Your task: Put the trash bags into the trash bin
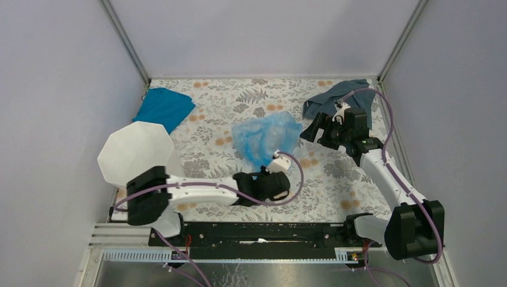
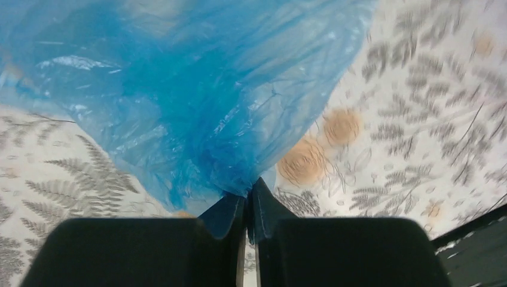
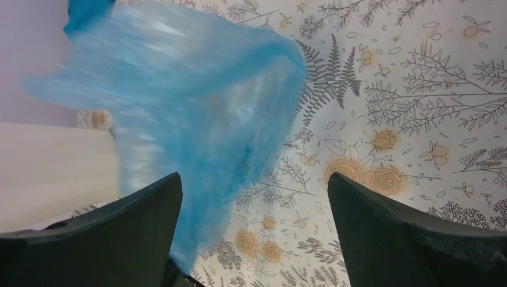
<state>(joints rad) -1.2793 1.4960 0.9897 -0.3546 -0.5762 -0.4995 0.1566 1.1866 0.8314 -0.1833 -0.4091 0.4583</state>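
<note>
Where the trash bag (image 1: pixel 266 139) sat: at the middle of the desk (image 1: pixel 239 98), between the two claws, outside the trash bin (image 1: pixel 119 156) and well apart from it.
Bag's look: thin, see-through light-blue film, shiny and crinkled, spread in a loose, billowing fan.
Bag's near corner: gathered to a narrow point, darker blue where the film bunched.
Left claw (image 1: pixel 258 174): clenched on that gathered corner.
Left wrist view: the left claw's (image 2: pixel 250 203) jaws nearly met, with film pinched between them; the bag (image 2: pixel 191 101) fanned away from the tips and filled the upper left.
Right claw (image 1: pixel 306 134): released, grasping nothing, just beside the bag's right edge.
Right wrist view: the right claw's (image 3: pixel 254 179) jaws stood spread wide; the bag (image 3: pixel 197 101) looked blurred and hung ahead of them, towards the left finger.
Trash bin: white, with faceted walls and rim, at the desk's left side, its mouth open to the overhead camera; the left arm's base hid part of its near side.
Desk: covered by a pale sheet printed with grey ferns and orange flowers.
Teal cloth (image 1: pixel 164 106): opaque, lying at the far left, just behind the bin.
Grey-blue cloth (image 1: pixel 335 98): rumpled at the far right corner, behind the right claw.
Room: plain pale lilac-grey walls (image 1: pixel 251 36) on three sides, metal posts at the back corners.
Black rail (image 1: pixel 257 230): ran along the near edge and carried both arm bases.
</note>
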